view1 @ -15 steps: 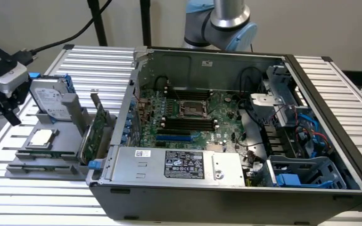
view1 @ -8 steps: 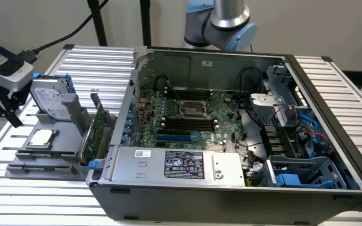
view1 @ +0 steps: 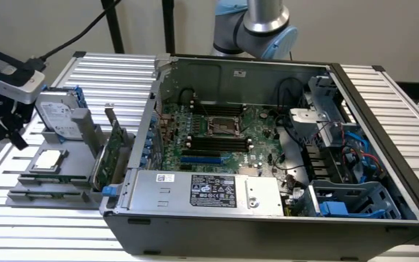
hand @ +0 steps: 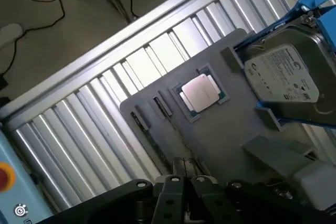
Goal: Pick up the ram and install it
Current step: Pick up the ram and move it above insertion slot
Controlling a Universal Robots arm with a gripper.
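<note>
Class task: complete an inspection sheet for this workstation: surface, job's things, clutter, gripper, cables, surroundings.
Surface: ribbed aluminium table bearing an open black computer case.
Job's things: thin green ram stick on edge in the grey holder; black motherboard slots appear empty.
Clutter: square silver processor chip, silver hard drive, wide green expansion card.
Gripper: black gripper beside the grey holder.
Cables: black cable behind the table; blue cables inside the case.
Surroundings: pale wall.

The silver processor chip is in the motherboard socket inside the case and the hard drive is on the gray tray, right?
Not quite: the silver processor chip lies on the gray tray too, near the hard drive, not in the motherboard socket. The wrist view shows it there.
</note>
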